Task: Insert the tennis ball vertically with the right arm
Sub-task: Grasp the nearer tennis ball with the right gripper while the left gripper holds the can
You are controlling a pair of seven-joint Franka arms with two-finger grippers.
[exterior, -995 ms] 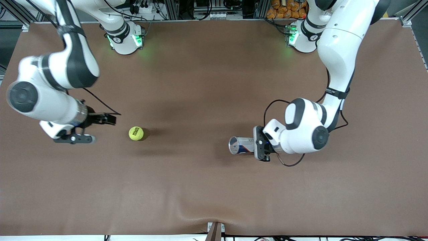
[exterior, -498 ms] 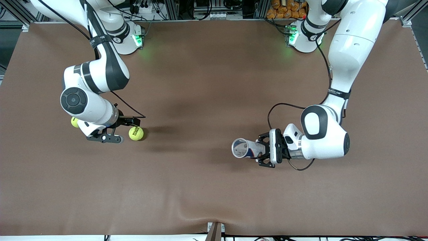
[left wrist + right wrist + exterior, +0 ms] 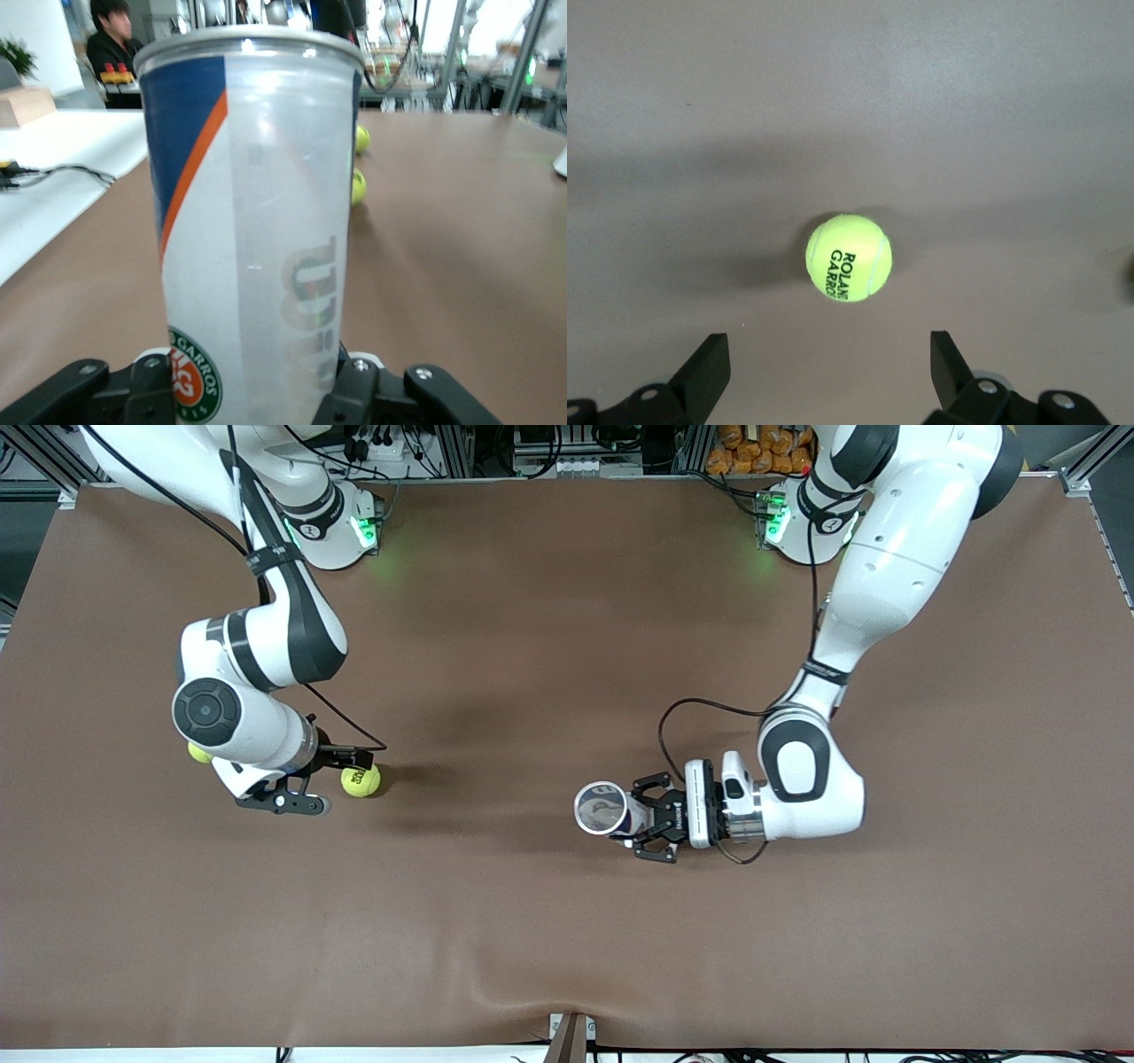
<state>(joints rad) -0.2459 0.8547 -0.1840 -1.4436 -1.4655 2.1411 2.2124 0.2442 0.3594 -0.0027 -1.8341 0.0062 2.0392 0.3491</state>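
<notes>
Brown tabletop [image 3: 567,957] under everything; clock hours read on the front view, with twelve at the arms' bases.

Next in bulk, the left arm [image 3: 886,558]: rooted at one o'clock, bent down toward the middle of the tabletop, wrist lying level and pointing toward nine o'clock.

Likewise the right arm [image 3: 266,646]: rooted at eleven o'clock, folded down to the nine o'clock part of the tabletop.

At the left arm's tip, the left claw [image 3: 642,817], clamped on a can [image 3: 602,808] just at five o'clock of the tabletop's middle. Can upright, open mouth turned up toward the front camera; clear wall with a blue and orange stripe and a round green badge in the left wrist view [image 3: 257,204], black fingers [image 3: 354,381] pressed on both flanks near its foot. The can hangs clear of the tabletop.

At the right arm's tip, the right claw [image 3: 332,782], well above the tabletop, fingers [image 3: 709,363] spread wide and touching nothing.

Well below those fingertips, the tennis ball [image 3: 361,779]: yellow-green, black lettering, lying on the tabletop at nine o'clock, well apart from the can; in the right wrist view [image 3: 849,258] centred ahead of the gap, not yet between the fingers.

Smallest showing, a second ball [image 3: 198,753] at nine o'clock of the first, half hidden under the right arm's wrist.
</notes>
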